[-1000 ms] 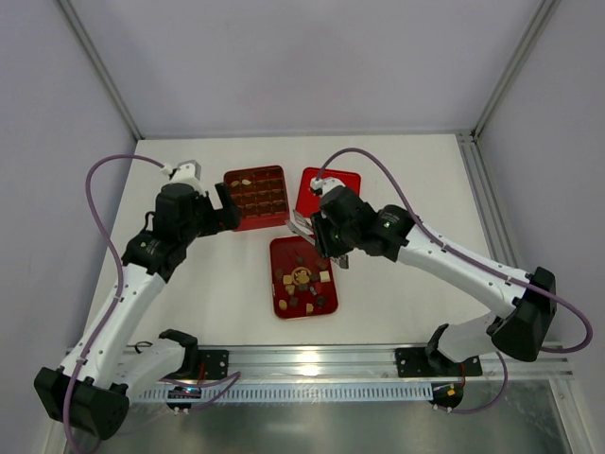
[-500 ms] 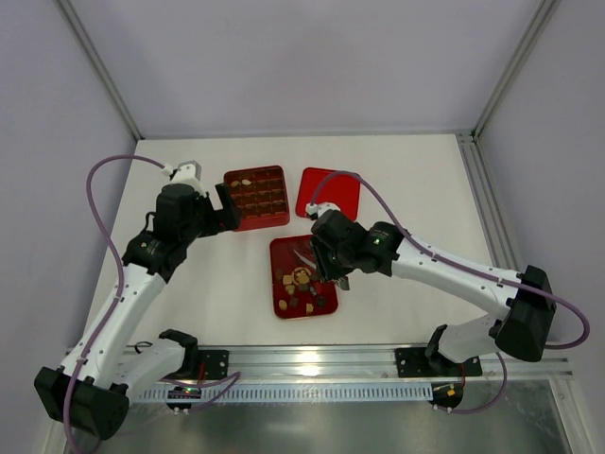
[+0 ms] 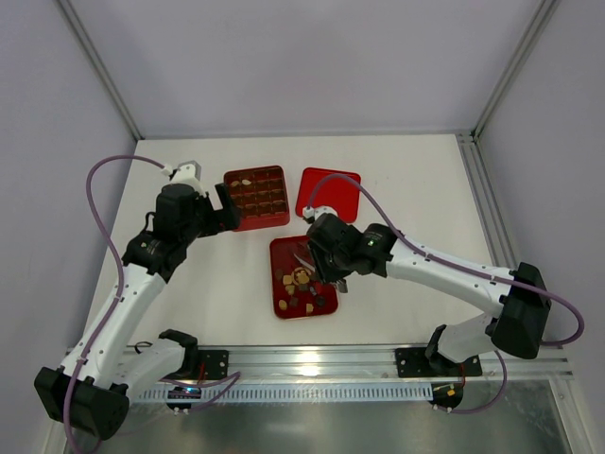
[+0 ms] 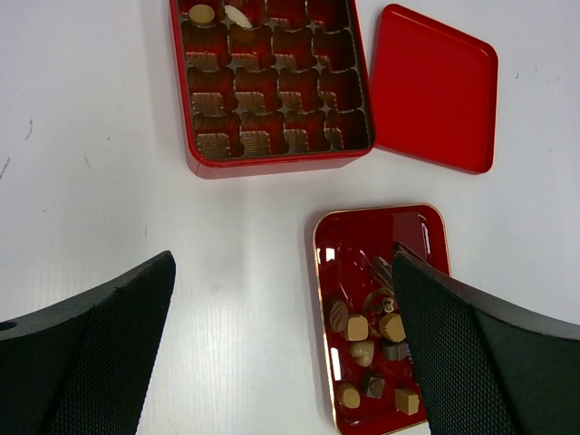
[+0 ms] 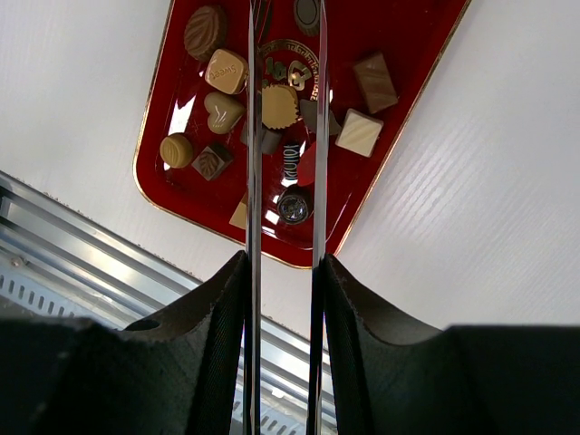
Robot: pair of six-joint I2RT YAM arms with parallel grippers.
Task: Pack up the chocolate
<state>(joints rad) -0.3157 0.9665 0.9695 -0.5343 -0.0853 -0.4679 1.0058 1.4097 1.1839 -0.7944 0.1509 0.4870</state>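
The chocolate lies as several small brown and cream pieces in a shallow red tray. In the right wrist view the pieces spread across that tray. My right gripper is shut on metal tongs, whose two blades reach out over the pieces. In the top view it hovers above the tray. The red compartmented box holds two pieces in its far corner. My left gripper stands wide open and holds nothing, above the table near the box.
A flat red lid lies to the right of the box, also in the left wrist view. An aluminium rail runs along the near table edge. White walls enclose the table.
My right gripper with the tongs has moved a little toward the near table edge and still hangs over the tray of chocolate. The left arm has stayed still.
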